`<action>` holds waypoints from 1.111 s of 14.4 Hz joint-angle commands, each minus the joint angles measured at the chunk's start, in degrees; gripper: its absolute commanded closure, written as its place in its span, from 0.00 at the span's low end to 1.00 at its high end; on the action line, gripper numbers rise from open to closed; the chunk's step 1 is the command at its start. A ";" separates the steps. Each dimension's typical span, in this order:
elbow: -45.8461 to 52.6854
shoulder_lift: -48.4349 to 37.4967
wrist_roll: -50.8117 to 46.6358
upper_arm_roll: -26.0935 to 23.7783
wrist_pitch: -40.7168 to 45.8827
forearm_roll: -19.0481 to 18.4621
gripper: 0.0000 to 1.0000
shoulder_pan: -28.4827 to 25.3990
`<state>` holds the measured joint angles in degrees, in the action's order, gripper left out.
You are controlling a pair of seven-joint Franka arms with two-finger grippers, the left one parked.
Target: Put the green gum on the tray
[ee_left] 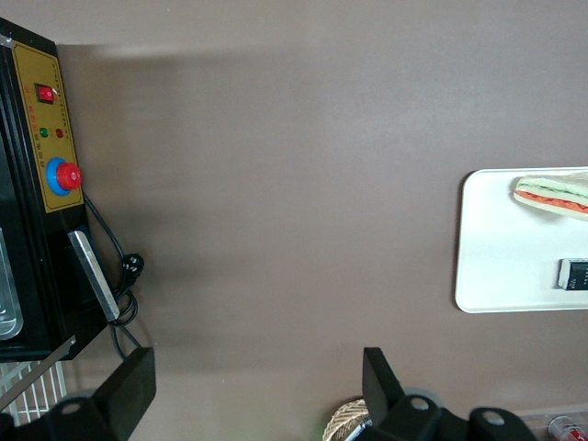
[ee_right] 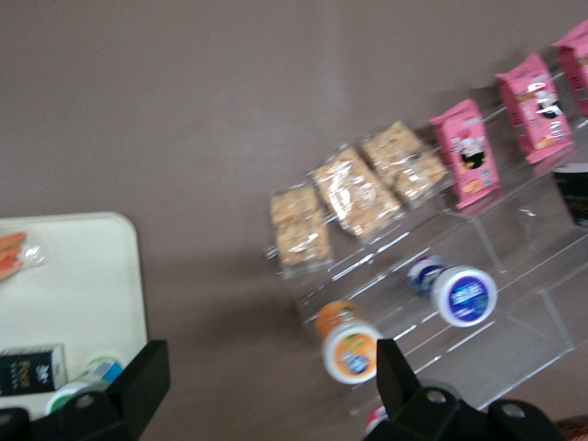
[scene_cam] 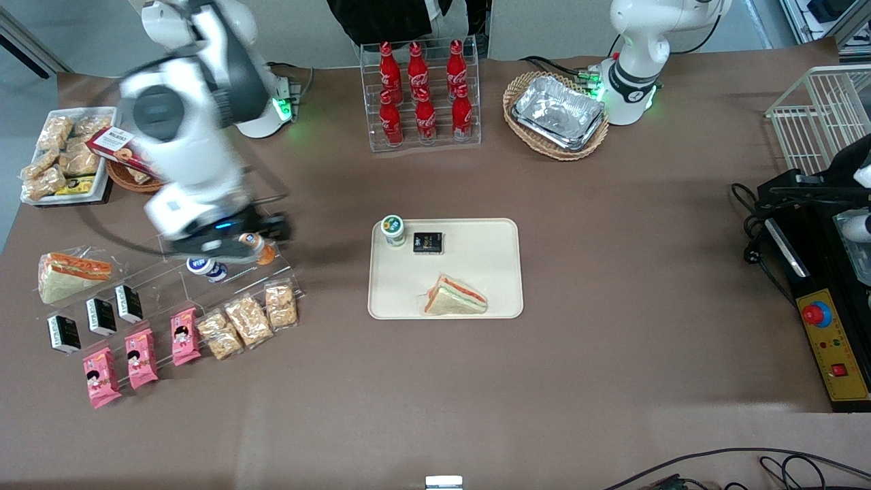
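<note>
The green gum (scene_cam: 393, 230), a small jar with a green-rimmed white lid, stands upright on a corner of the cream tray (scene_cam: 490, 272), beside a black packet (scene_cam: 428, 242). It also shows in the right wrist view (ee_right: 83, 378), on the tray (ee_right: 73, 276). My gripper (scene_cam: 269, 235) hangs open and empty above the clear acrylic display rack (scene_cam: 170, 286), well away from the tray toward the working arm's end. Its fingers (ee_right: 147, 377) stand wide apart over bare table, with an orange-lidded jar (ee_right: 347, 342) close to one finger.
A sandwich (scene_cam: 454, 298) lies on the tray. The rack holds the orange-lidded jar (scene_cam: 258, 246), a blue-lidded jar (scene_cam: 204, 267), pink packets (scene_cam: 139, 357), snack bars (scene_cam: 248, 320) and black packets (scene_cam: 95, 316). A cola bottle rack (scene_cam: 422, 95) and a wicker basket with foil trays (scene_cam: 558, 112) stand farther back.
</note>
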<state>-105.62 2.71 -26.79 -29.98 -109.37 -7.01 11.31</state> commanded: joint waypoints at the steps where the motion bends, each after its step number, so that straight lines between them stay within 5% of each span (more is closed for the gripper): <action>1: 4.01 0.01 3.32 -0.70 2.58 7.26 0.00 7.48; 3: 6.91 0.10 8.21 2.35 5.39 7.89 0.00 8.55; 6: 7.71 0.01 25.24 14.12 8.38 11.31 0.00 6.62; 10: 9.98 -0.08 33.38 29.33 9.78 11.41 0.00 -2.24; 16: 13.52 0.72 32.77 31.38 12.34 10.18 0.00 -4.19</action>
